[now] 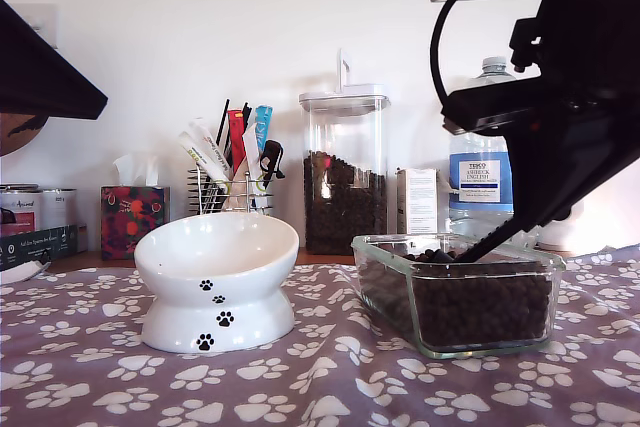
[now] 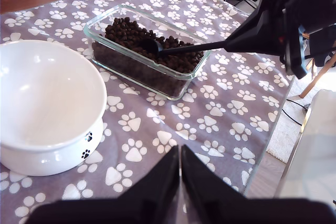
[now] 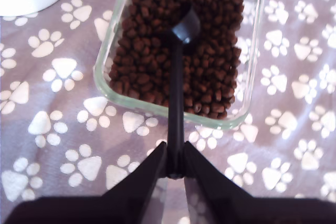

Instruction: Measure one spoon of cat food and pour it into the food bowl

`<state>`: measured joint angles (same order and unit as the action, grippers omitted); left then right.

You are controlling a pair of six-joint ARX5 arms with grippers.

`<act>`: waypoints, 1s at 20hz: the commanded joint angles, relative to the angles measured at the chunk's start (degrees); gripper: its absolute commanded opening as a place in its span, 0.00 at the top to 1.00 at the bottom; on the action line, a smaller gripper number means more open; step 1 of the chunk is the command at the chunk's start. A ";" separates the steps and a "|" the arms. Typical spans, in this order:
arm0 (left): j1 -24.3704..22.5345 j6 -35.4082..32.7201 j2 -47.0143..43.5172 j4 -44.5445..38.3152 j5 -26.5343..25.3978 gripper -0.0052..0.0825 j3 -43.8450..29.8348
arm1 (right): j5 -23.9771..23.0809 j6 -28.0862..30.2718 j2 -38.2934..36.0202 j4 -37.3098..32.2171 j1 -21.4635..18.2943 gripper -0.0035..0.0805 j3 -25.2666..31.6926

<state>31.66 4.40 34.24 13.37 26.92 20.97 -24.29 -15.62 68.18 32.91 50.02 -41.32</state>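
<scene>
Pinched at its handle end by my second gripper [image 3: 175, 167], the spoon [image 3: 177, 72] (light, stiff, likely slippery) is dipped into the cat food [image 3: 152, 51], while my first gripper [image 2: 180, 169] is pressed together, empty.

Black plastic long-handled spoon [image 3: 178, 66]: bowl dug into dark brown round kibble [image 3: 157, 51], handle angled up. White ceramic paw-printed tilted food bowl [image 1: 216, 282]: empty, upright.
</scene>
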 commanded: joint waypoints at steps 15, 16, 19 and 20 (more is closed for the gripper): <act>1.88 0.11 -0.13 -0.13 -0.42 0.96 -0.92 | 7.61 -14.60 1.44 -2.03 -3.69 0.97 0.35; 1.88 0.11 -0.13 -0.13 -0.42 0.96 -0.92 | 7.89 -15.08 1.64 -2.51 -3.69 0.97 0.35; 1.88 0.11 -0.13 -0.13 -0.42 0.96 -0.92 | 8.87 -17.40 2.47 -3.96 -3.74 0.97 0.35; 1.88 0.11 -0.13 -0.13 -0.42 0.96 -0.92 | 9.33 -17.81 2.56 -4.44 -3.72 0.97 0.35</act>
<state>33.34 4.40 34.24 13.47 26.52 20.97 -15.57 -33.10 69.67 29.34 46.46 -41.32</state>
